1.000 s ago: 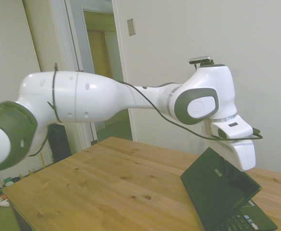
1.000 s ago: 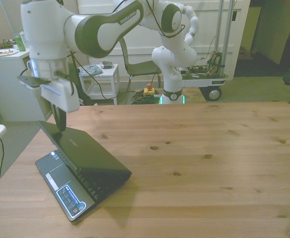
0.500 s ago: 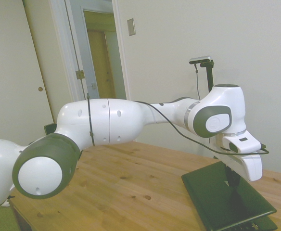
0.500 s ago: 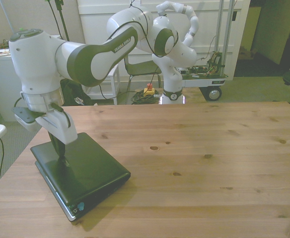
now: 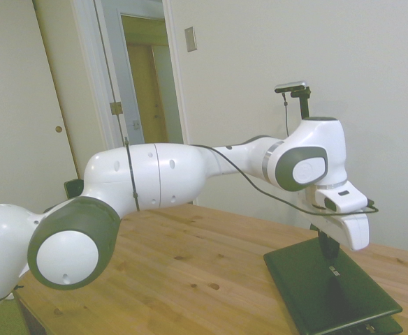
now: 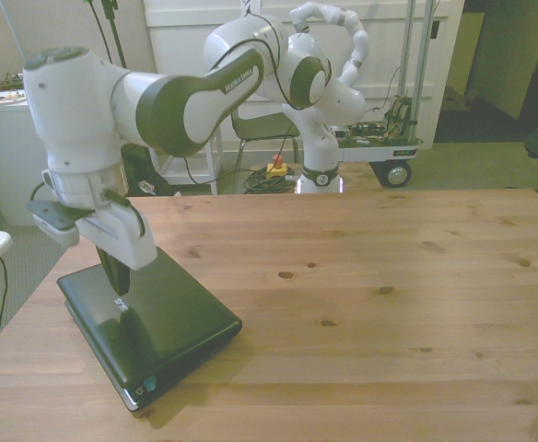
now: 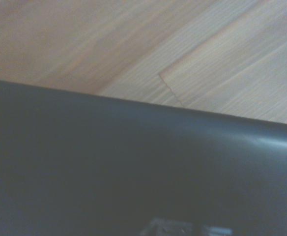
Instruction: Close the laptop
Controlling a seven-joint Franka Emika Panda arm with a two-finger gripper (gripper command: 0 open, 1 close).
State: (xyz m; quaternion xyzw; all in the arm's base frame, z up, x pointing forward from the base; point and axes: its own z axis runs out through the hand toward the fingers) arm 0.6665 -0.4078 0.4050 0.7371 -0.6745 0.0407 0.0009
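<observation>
The laptop [image 6: 149, 318] is seen lying with its lid down flat on the wooden surface [image 6: 370, 276], at the front view's left, near the edge. The pincer [image 6: 119, 293] is held just over the lid, its dark fingers pressed together, with nothing gripped. Dark lid [image 7: 133, 167] fills the lower part of the wrist view.

A matte black laptop [image 6: 154, 318] lies on a knotty, light-brown wooden table [image 6: 389, 295].

A wooden table [image 6: 389, 276] carries the closed black laptop [image 6: 158, 322] near one corner.
</observation>
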